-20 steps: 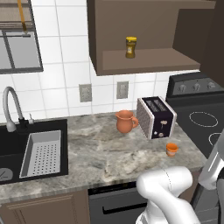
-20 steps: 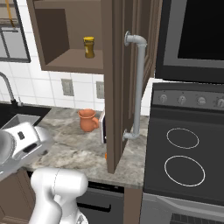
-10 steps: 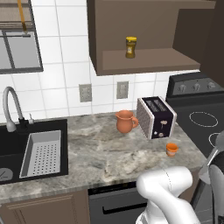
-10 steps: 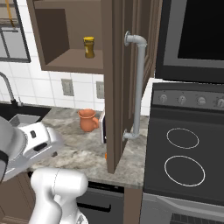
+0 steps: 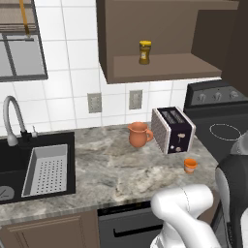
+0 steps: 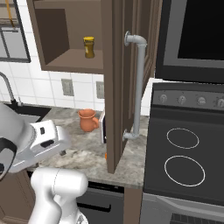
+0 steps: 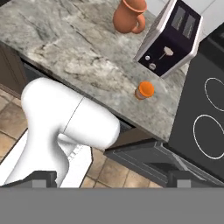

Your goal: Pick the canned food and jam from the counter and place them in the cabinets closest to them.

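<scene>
The jam (image 7: 144, 90) is a small squat orange jar standing on the counter (image 7: 78, 57) near its front edge, just in front of the toaster; it also shows as the jam (image 5: 190, 165). My gripper (image 7: 114, 180) hangs off the counter's front, above the floor, well short of the jam. It is open, fingertips (image 7: 40, 178) wide apart with nothing between them. Above the counter (image 5: 111, 169) an open cabinet (image 5: 160, 65) holds a taller amber jar (image 5: 144, 52) with a yellow lid on its shelf. The canned food is out of view.
A black and silver toaster (image 5: 173, 130) and an orange clay pitcher (image 5: 139, 134) stand behind the jam. The sink (image 5: 34, 167) lies at the left, the stove (image 6: 183, 157) at the right. The open cabinet door (image 6: 118, 87) with its pipe handle (image 6: 138, 87) juts out over the counter.
In the right base view my hand has swung rightward from the left edge along the counter's front. The things on the counter have not moved, and the gripper has stayed open.
</scene>
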Motion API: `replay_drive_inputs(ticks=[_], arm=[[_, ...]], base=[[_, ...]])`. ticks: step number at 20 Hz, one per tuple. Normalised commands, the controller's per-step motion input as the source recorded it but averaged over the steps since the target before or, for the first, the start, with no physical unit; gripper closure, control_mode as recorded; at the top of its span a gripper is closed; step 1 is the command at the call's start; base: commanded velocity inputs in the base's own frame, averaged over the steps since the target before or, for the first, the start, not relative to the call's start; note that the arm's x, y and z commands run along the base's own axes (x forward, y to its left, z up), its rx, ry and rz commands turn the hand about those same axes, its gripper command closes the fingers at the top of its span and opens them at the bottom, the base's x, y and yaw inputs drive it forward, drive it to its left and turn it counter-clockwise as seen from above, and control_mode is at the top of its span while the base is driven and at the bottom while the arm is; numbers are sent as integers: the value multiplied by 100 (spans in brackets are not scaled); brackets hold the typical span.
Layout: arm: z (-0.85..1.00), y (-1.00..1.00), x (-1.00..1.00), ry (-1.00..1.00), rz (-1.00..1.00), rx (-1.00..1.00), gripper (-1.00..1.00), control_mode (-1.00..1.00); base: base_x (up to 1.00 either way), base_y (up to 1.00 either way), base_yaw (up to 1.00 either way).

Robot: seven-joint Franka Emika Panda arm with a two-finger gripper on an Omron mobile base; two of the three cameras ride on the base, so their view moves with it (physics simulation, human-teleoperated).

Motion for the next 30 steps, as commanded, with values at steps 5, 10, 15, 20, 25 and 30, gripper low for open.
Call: replay_drive_inputs(ticks=[5, 10, 15, 20, 25, 30], arm=[[-18, -9, 16, -3, -10, 0, -100, -100], [-18, -4, 17, -6, -6, 0, -100, -100], [-17, 0, 13, -8, -2, -1, -100, -100], [-12, -1, 2, -10, 0, -1, -100, -100], [-15, -1, 0, -8, 1, -3, -100, -100], [-24, -1, 4, -6, 0, -4, -100, -100]], base=[[0, 0, 0], [0, 0, 0], [0, 0, 0], [0, 0, 0], [0, 0, 0], [0, 0, 0]])
